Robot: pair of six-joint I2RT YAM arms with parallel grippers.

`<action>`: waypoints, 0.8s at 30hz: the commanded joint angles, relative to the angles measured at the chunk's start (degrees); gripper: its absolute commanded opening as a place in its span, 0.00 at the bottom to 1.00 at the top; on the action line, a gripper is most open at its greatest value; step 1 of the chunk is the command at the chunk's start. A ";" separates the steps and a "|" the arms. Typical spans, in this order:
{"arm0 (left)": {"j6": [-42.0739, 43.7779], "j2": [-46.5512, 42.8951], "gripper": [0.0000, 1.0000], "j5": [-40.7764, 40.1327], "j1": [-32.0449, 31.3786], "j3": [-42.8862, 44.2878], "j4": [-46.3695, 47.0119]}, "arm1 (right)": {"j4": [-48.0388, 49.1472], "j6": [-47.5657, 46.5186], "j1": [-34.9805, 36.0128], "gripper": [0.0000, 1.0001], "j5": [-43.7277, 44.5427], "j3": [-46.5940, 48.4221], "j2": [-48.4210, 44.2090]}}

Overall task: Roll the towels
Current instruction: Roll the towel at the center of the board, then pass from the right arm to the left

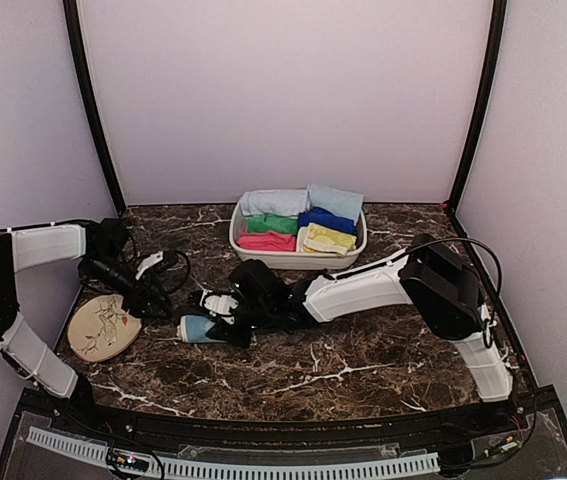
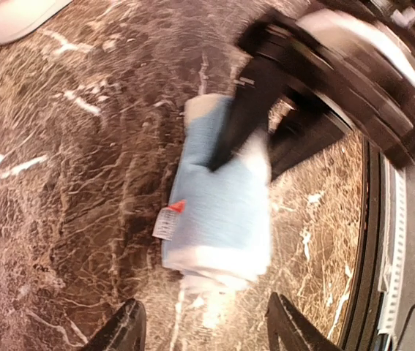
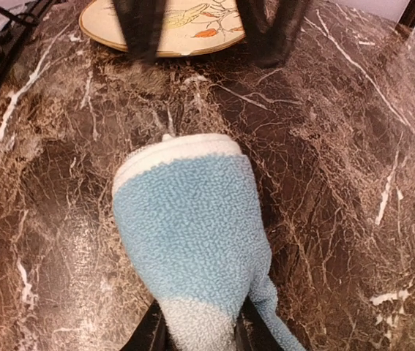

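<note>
Evidently the rolling of the pale blue towel [image 3: 189, 234] is not yet finished: it lies loosely bunched on the marble tabletop [image 1: 363, 370], left of the middle, near the painted plate [image 1: 103, 327] at the left edge. The right gripper [image 3: 198, 333] pinches one end of the towel; the left gripper [image 2: 207, 330] hangs open beside it, holding nothing. Next, I judge, comes more work on the towel with both grippers, here on the tabletop, as it is not yet rolled up.
</note>
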 commanded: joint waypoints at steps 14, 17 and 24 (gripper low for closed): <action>5.25 -16.91 0.65 -27.02 -21.90 -18.11 32.91 | -10.35 25.11 -5.12 0.14 -19.12 4.04 7.55; 8.47 -13.99 0.64 -31.85 -25.73 -18.48 36.92 | -7.49 30.20 -6.73 0.13 -23.55 4.55 7.94; 12.68 -7.96 0.63 -41.31 -32.73 -18.60 44.06 | -6.99 35.71 -8.50 0.08 -30.61 8.52 8.45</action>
